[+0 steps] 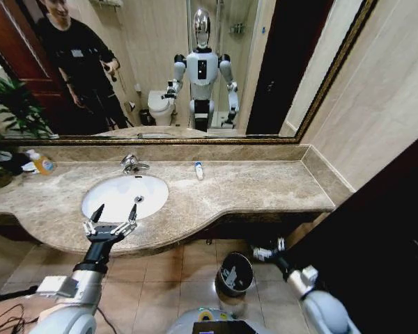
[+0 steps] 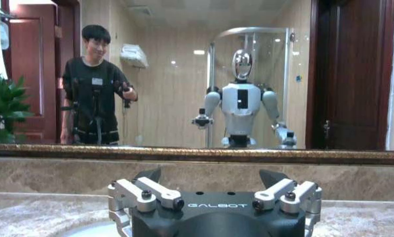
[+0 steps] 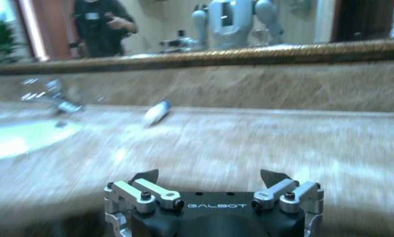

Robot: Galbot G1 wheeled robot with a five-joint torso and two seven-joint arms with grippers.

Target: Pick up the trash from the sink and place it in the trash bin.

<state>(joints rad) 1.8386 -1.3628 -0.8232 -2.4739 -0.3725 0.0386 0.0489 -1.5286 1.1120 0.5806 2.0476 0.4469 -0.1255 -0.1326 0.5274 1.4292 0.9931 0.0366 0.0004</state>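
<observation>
Desk: a beige marble desk runs along the wall, its front edge bulging forward around the basin and curving back toward the right end.
Room: a bathroom with a wide framed mirror above the marble backsplash, tan floor tiles below, and a dark wooden panel at the right.
Sink: the white oval sink is set into the left half of the desk, with a chrome faucet at its back rim.
Trash: one small white tube lies flat on the desk, right of the faucet and close to the backsplash; its long axis runs roughly front to back, one end toward the mirror.
Trash bin: the round black trash bin stands on the floor under the desk's front edge, with pale bits inside.
Left gripper: the left gripper hovers over the sink's front rim, fingers spread wide, grasping nothing.
Right gripper: the right gripper is low, just right of the bin's rim, fingers parted and empty.
Other: a yellow-orange soap bottle stands at the desk's far left.
</observation>
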